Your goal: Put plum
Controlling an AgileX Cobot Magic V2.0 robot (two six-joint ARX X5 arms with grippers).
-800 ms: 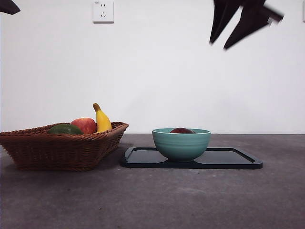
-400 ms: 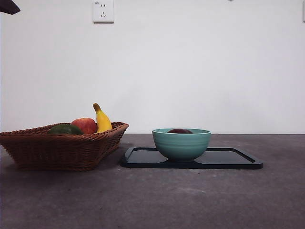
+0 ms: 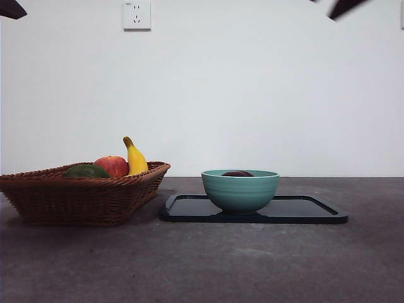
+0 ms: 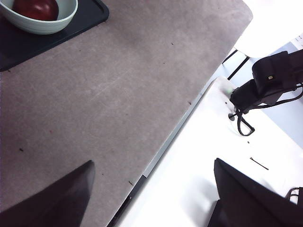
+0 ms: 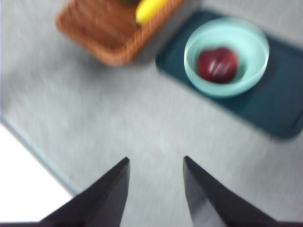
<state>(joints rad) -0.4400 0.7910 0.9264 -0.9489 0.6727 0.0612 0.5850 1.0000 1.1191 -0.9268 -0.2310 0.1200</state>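
The plum lies inside a teal bowl on a dark tray; only its dark top shows over the rim. The right wrist view shows the plum from high above, in the bowl. My right gripper is open and empty, far above the table; it shows as a black tip at the top right. My left gripper is open and empty over the table's edge, far from the plum.
A wicker basket stands left of the tray and holds a red apple, a banana and a green fruit. A wall socket is on the back wall. The left arm's tip shows at the top left.
The right gripper has moved level and is now at the top right edge of the front view. The plum stays in the bowl. The left arm has not moved.
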